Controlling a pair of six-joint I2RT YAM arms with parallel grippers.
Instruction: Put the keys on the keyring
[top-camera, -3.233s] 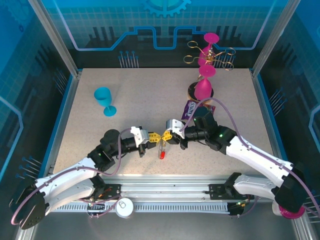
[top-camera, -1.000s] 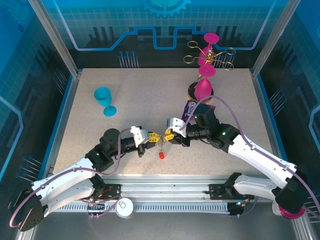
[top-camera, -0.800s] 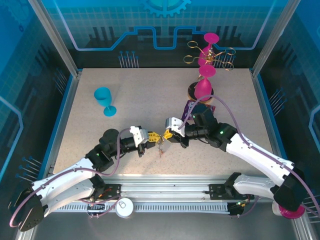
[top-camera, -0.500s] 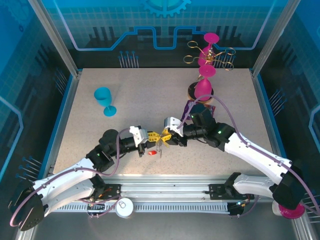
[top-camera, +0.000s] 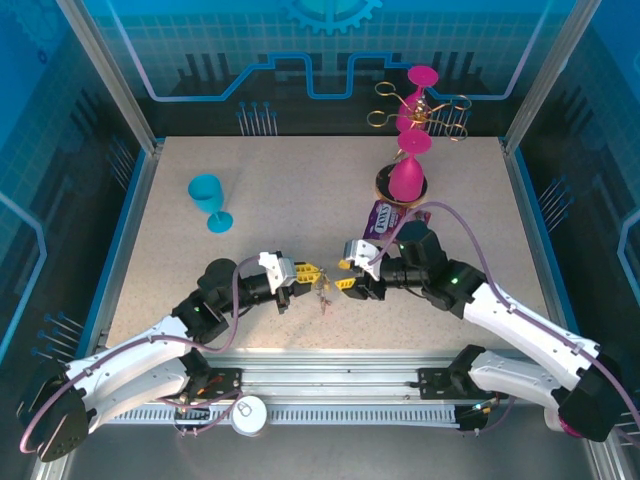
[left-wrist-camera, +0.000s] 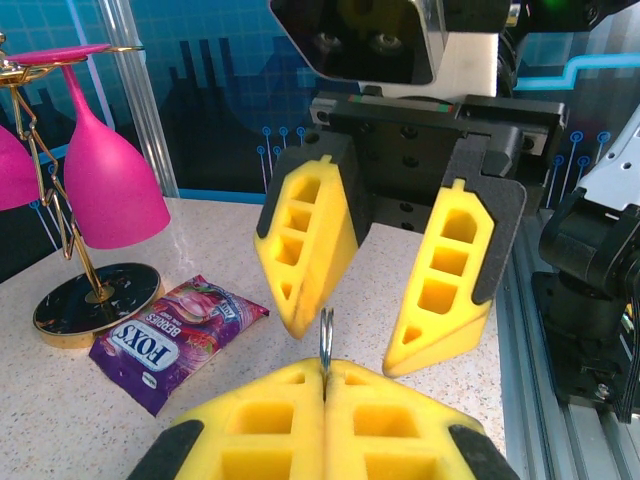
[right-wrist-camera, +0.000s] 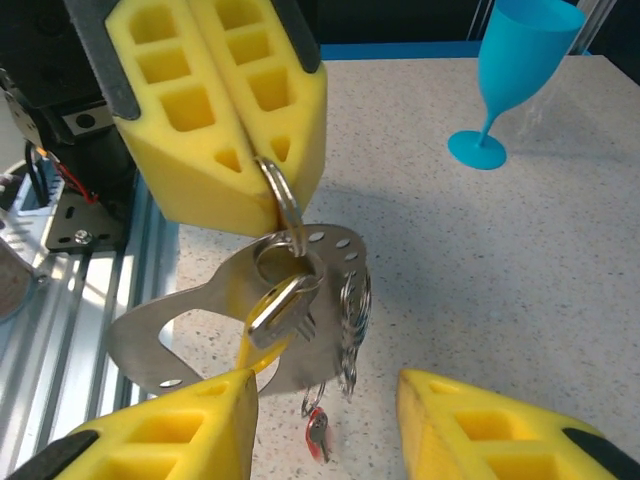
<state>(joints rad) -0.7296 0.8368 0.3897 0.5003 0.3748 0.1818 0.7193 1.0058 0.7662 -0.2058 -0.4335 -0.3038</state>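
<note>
Hanging mid-table toward the near edge, the keyring (right-wrist-camera: 322, 246) is held by its top silver ring, pinched edge-on between the shut pads of your left gripper (top-camera: 307, 271). The keys (right-wrist-camera: 272, 310) dangle beneath, long axes roughly vertical. Your right gripper (top-camera: 348, 277) faces it from just to the right, fingers apart and empty. Both forearms are raised, converging on the bunch.

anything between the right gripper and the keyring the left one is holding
Nothing visible does. The open right gripper faces the keyring, which hangs from the shut left gripper, with just a bare gap between them. The snack packet lies off to the side, behind the right gripper.
</note>
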